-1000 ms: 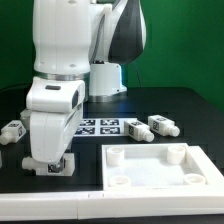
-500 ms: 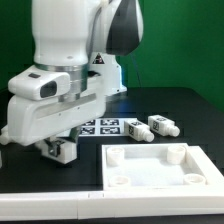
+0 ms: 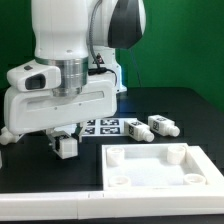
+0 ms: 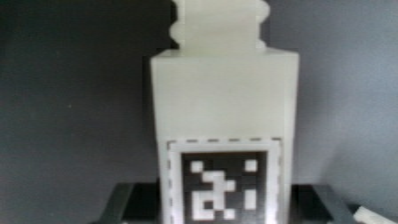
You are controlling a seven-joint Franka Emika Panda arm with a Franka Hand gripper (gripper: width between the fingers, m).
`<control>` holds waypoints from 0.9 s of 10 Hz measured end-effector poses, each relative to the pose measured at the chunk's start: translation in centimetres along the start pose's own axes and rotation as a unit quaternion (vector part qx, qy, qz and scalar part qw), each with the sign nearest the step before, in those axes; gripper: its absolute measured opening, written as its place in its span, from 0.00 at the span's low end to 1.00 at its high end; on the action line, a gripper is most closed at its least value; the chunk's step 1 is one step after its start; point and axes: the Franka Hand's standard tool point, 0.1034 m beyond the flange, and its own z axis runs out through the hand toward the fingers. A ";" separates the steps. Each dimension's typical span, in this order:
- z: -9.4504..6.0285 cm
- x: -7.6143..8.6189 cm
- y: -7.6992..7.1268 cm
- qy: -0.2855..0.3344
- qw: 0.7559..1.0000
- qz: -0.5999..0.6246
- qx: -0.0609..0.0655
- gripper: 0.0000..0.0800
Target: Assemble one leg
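Black table (image 3: 185,105), leg (image 3: 67,147) gripped between fingers (image 3: 52,138), stub pointing away

This is a robotics lab bench set up for camera tracking. A white robot arm (image 3: 70,60) stands on a plain black table (image 3: 190,105), with a flat green backdrop (image 3: 190,40) behind it. The marker board (image 3: 100,126), printed with black-and-white square tags, lies flat on the table just past the jaws, toward the arm's base. The same sort of tag is on the leg (image 3: 66,147) clamped in the gripper (image 3: 64,138) — the wrist view shows it covering part of one face of the white block. Two tagged blocks (image 3: 160,125) lie away from the jaws on the exterior view's right, and near them lies a moulded white panel (image 3: 150,165) with raised corners.
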 end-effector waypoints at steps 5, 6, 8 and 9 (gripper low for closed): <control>2.0 -5.2 -1.2 -0.010 0.980 0.197 0.004 0.36; 2.0 -5.1 -1.2 -0.011 0.980 0.197 0.004 0.36; 2.1 -5.2 -1.2 -0.013 0.980 0.197 0.005 0.36; 2.0 -5.2 -1.5 -0.029 0.980 0.196 0.014 0.62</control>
